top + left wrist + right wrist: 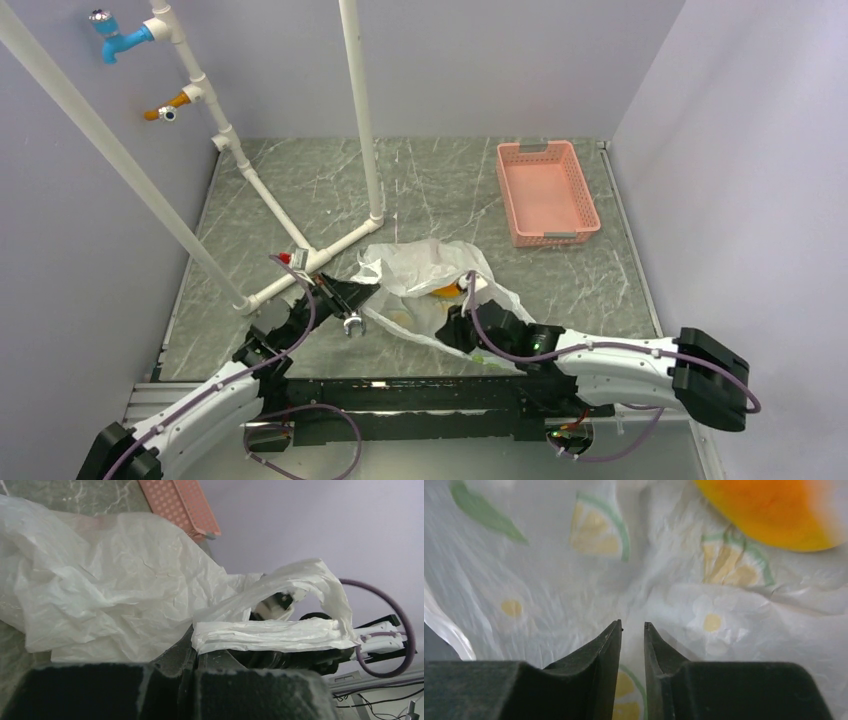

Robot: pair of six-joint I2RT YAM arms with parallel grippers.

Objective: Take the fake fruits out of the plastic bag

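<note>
Marble table (420, 180) noted. The plastic bag (420, 262) is found crumpled at mid-width, toward the near edge. A pink basket (590, 195) is set in the far right corner, well apart from the bag. The left gripper (345, 300) is placed at the bag's left edge, fingers closed on a fold of film. The right gripper (632, 626) is pressed into the bag's near right side; the fingers are narrowed, with a small gap between the tips. The mango (769, 510) is seen lying inside the bag, just beyond the right fingers.
</note>
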